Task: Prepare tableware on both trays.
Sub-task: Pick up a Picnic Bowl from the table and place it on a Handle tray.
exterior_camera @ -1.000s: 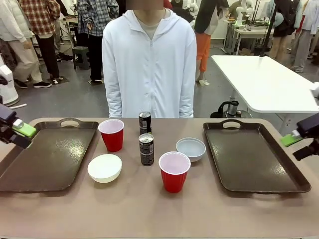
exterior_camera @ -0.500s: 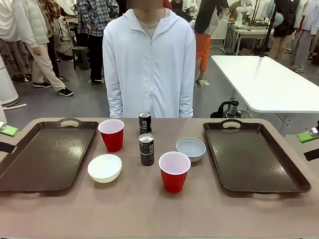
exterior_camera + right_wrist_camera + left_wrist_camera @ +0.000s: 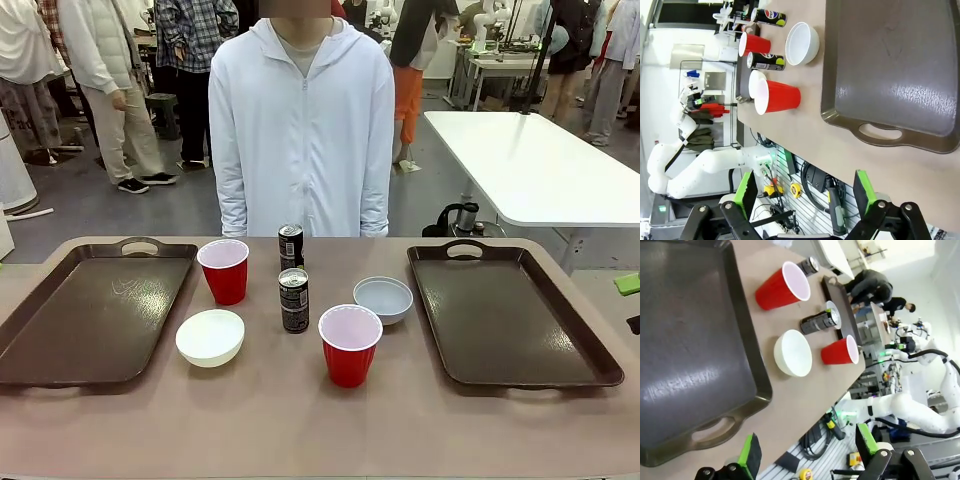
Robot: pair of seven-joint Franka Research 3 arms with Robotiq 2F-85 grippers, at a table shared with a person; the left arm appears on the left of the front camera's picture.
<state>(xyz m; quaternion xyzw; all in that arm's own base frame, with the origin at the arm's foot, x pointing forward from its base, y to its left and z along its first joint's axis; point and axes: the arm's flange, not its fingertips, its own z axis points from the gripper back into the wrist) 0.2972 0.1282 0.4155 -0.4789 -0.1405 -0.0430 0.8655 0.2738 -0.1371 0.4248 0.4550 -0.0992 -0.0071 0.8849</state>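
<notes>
Tan desk [image 3: 300, 430] up front, busy lab floor behind it with people walking about. Starting from my end: the left pincer [image 3: 807, 447] is spread wide with nothing between the green pads, hanging just off the desk past the near handle of the left tray [image 3: 90, 320]. The right pincer [image 3: 805, 192] is the same deal, spread and pinching nothing, out past the near handle of the right tray [image 3: 510, 320]. Both trays lie flat at the two sides of the desk, and both are bare, just scuffed brown plastic.

All the tableware sits between them on the desk itself. Closest to me is the near red cup [image 3: 349, 355], upright, white inside showing, empty as far as I can see. A bit further and to the left is the cream bowl [image 3: 210, 340], empty, just beside the left tray's rim but not touching it. Then comes the near can [image 3: 293, 300], upright about mid-desk, with the grey-white bowl [image 3: 383, 298] to its right, also empty. Behind those is the far red cup [image 3: 224, 275], upright and empty, near the left tray's far corner. The far can [image 3: 290, 245] stands right behind the near one. A person [image 3: 300, 130] in a white zip hoodie stands at the far edge.
</notes>
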